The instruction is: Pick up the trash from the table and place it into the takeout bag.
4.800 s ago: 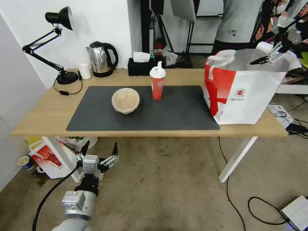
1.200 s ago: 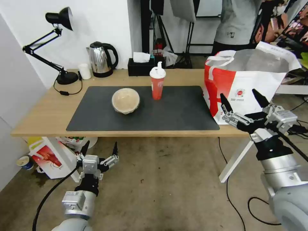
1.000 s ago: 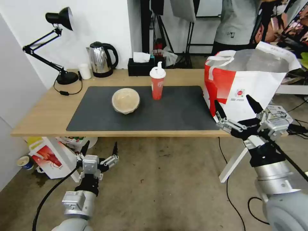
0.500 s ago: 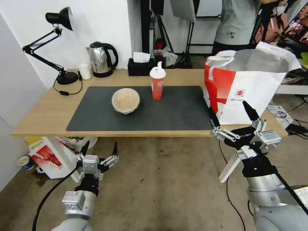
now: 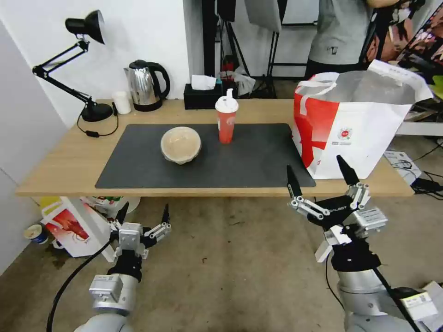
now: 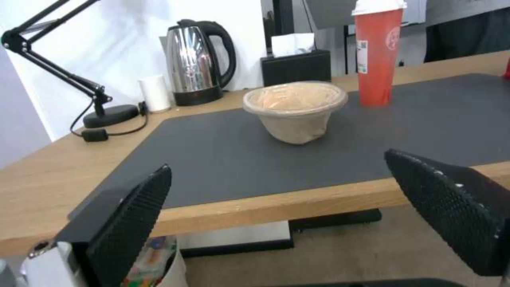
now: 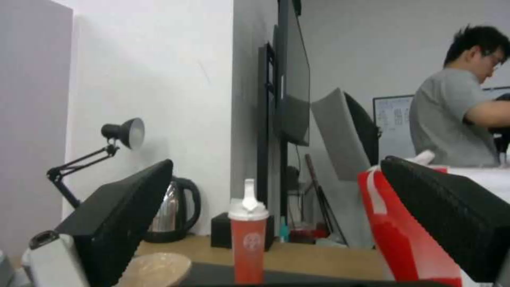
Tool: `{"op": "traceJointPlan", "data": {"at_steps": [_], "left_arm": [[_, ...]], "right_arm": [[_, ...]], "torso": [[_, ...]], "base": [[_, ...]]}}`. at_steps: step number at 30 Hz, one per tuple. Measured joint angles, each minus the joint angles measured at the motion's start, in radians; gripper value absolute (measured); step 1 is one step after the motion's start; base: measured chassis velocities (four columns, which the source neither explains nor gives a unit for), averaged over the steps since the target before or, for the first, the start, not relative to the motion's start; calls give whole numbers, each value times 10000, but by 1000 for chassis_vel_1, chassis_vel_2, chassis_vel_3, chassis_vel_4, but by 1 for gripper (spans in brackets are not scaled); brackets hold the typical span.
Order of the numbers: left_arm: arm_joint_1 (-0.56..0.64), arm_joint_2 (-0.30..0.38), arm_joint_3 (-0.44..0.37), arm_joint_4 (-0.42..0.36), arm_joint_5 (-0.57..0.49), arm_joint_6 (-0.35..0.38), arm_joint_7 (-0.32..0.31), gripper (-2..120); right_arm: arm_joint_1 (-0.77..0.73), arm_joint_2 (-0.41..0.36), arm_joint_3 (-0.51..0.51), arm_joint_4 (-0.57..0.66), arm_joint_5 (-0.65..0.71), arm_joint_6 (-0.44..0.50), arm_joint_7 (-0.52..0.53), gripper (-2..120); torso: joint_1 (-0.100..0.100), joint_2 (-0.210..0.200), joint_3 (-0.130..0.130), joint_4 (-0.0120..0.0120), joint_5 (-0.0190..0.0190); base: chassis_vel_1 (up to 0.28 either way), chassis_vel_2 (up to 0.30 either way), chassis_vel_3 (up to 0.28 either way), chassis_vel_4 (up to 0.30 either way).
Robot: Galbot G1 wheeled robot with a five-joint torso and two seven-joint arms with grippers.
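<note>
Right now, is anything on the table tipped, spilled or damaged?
Nothing stands out. The cup and bowl stand upright on the mat, no spills; the bag stands open at the table's right end.

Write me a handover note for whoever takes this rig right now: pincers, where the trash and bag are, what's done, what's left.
Left pincer: open, empty, parked in front of the table, a little above table-top height.
Right pincer: open, empty, at the table's near edge, in front of the takeout bag.
Beige bowl with clear lid: upright on the dark mat, left of centre.
Red cup with white spouted lid: upright on the mat, behind and right of the bowl, apart from it.
Bag: upright at the table's right end, mouth open; its contents cannot be seen.
Done: neither item on the mat bagged.
Left: bowl and cup into the bag.
</note>
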Motion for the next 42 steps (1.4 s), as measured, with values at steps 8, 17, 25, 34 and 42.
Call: {"op": "traceJointPlan", "data": {"at_steps": [8,17,25,34,42], "left_arm": [[0,0,0,0,0,0,0,100],[0,0,0,0,0,0,0,100],[0,0,0,0,0,0,0,100],[0,0,0,0,0,0,0,100],[0,0,0,0,0,0,0,100]], "right_arm": [[-170,45,-287,-372,-165,482,91,100],[-437,95,-326,-782,-590,1301,498,100],[-759,121,-350,-847,-1048,1685,886,100],[-1166,85,-236,-666,-1309,1968,1133,100],[-1293,281,-533,-950,-1611,2451,1190,100]], "torso": [[0,0,0,0,1],[0,0,0,0,1],[0,1,0,0,2],[0,1,0,0,1],[-1,1,0,0,1]], "base": [[0,0,0,0],[0,0,0,0],[0,0,0,0],[0,0,0,0],[0,0,0,0]]}}
